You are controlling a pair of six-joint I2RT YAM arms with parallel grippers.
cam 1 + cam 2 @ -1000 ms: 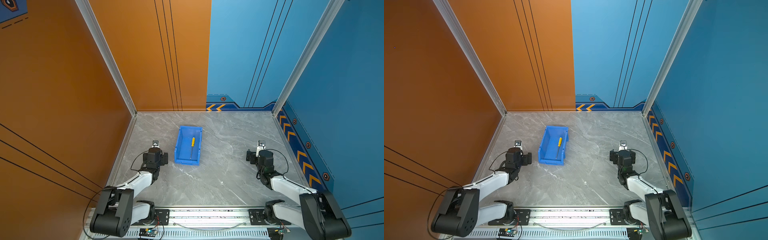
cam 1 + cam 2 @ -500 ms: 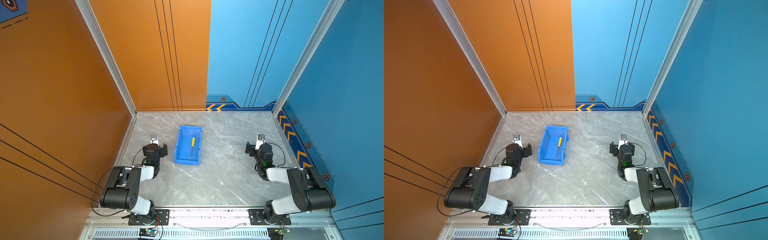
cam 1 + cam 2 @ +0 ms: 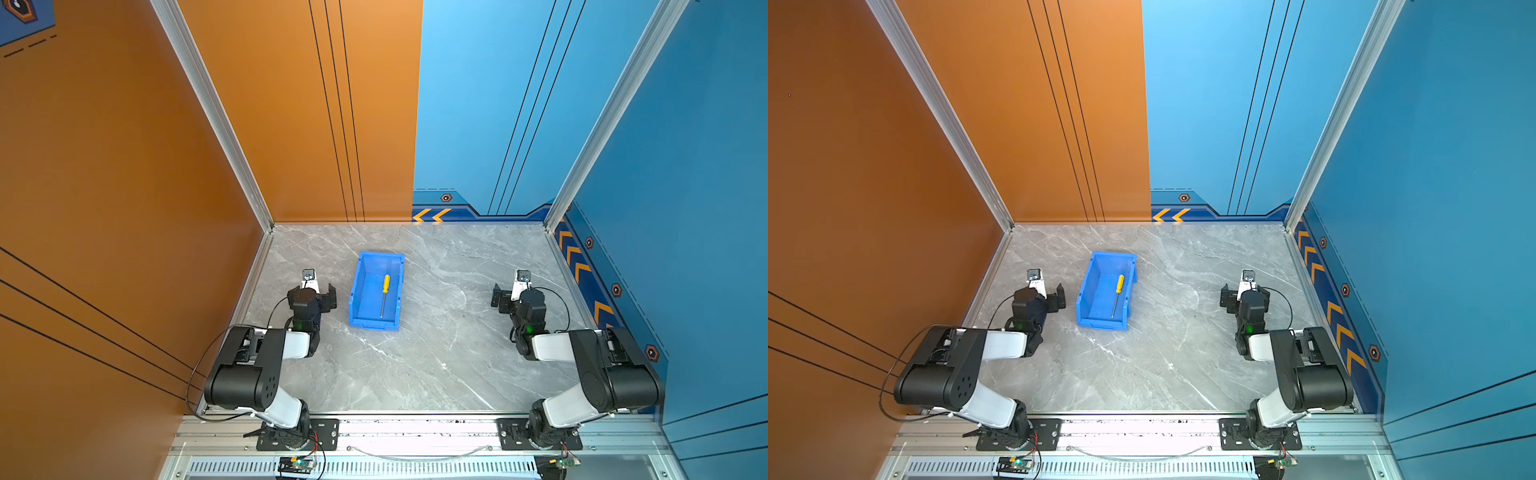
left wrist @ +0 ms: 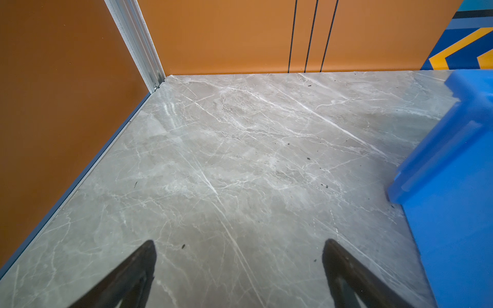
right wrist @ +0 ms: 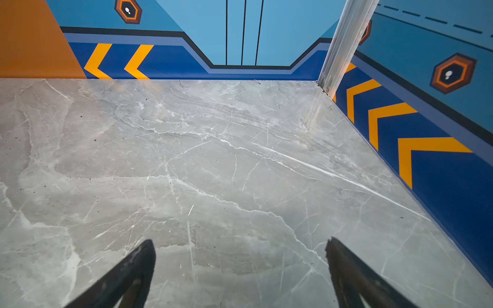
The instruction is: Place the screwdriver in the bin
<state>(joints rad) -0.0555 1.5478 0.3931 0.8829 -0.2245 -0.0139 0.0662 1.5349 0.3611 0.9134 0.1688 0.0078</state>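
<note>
The blue bin (image 3: 356,291) (image 3: 1086,291) stands left of the middle of the marble table. The screwdriver (image 3: 385,291) (image 3: 1118,293) lies flat on the bin's floor, its yellow handle toward the back wall. My left gripper (image 3: 311,291) (image 3: 1040,291) rests low just left of the bin, open and empty. In the left wrist view the left gripper (image 4: 240,242) frames bare marble, and the bin (image 4: 453,186) is at the edge. My right gripper (image 3: 518,291) (image 3: 1246,293) (image 5: 240,240) is open and empty over bare marble, far right of the bin.
Orange walls close the left and back left, blue walls the back right and right. Both arm bases (image 3: 291,432) (image 3: 540,432) sit on the rail at the table's front edge. Bare marble lies between the bin and the right arm.
Both arms have leaned forward from their bases, elbows still raised. The grippers have stayed open at nearly the same spots. The screwdriver and the bin have not moved.
</note>
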